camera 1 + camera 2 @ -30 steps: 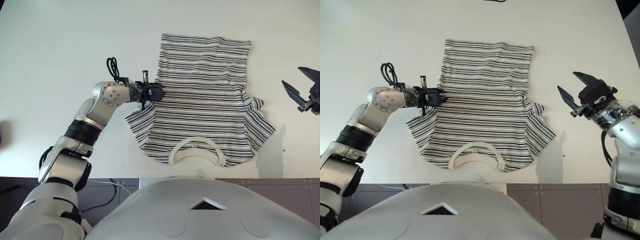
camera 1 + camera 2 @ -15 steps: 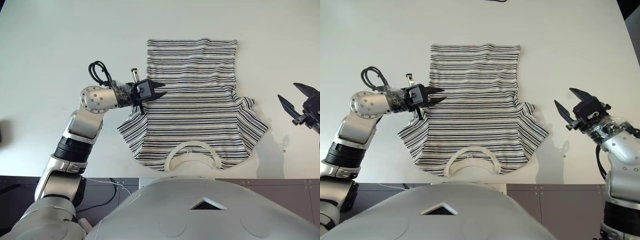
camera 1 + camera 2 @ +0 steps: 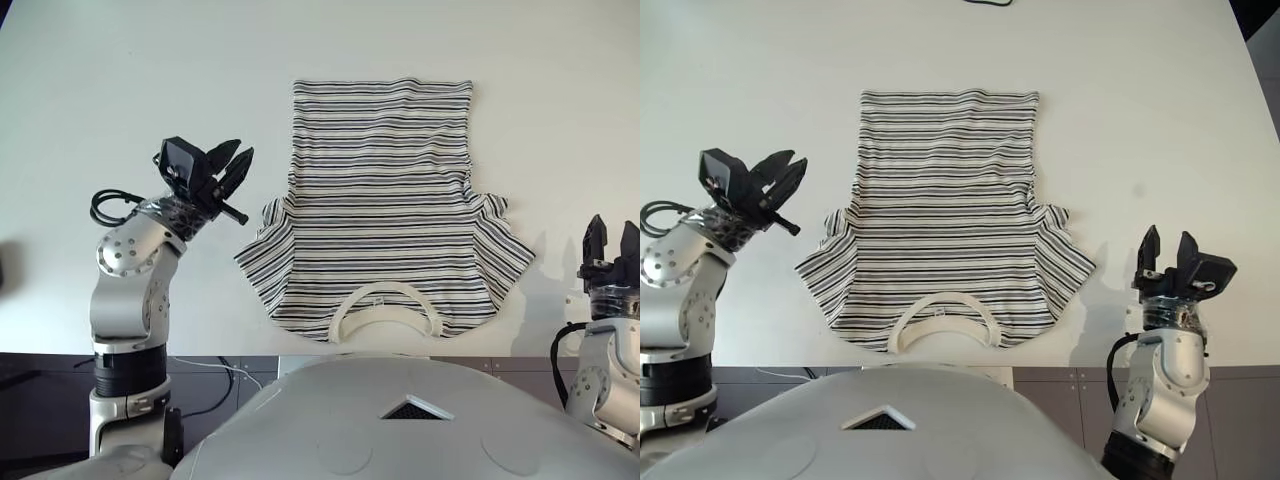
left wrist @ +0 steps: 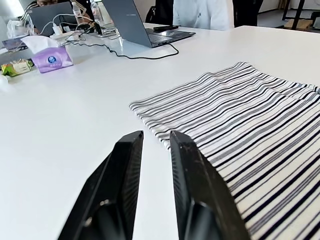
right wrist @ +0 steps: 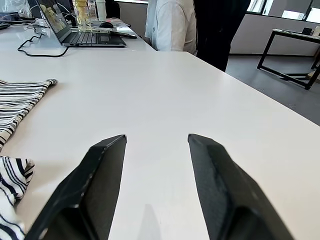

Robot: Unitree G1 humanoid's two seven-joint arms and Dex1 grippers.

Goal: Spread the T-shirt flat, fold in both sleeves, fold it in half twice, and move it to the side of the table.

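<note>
T-shirt (image 3: 385, 200): striped, lying on its back in the middle of the white bench (image 3: 120, 80). The collar (image 3: 388, 305) is at the robot's edge and the hem (image 3: 382, 86) is at the far end. The body is spread smooth. The left sleeve (image 3: 265, 240) and right sleeve (image 3: 505, 240) flare out to the sides, each rumpled near the armpit.

Left pincer (image 3: 232, 168): raised above the bench just left of the left sleeve, clear of the cloth. Its fingers are a little apart and hold nothing.

Right pincer (image 3: 1168, 250): raised near the bench's near right edge, well apart from the shirt. Its fingers are spread and empty.

Far end of bench, left wrist view: a laptop (image 4: 135, 22) and a tissue box (image 4: 50, 59).
</note>
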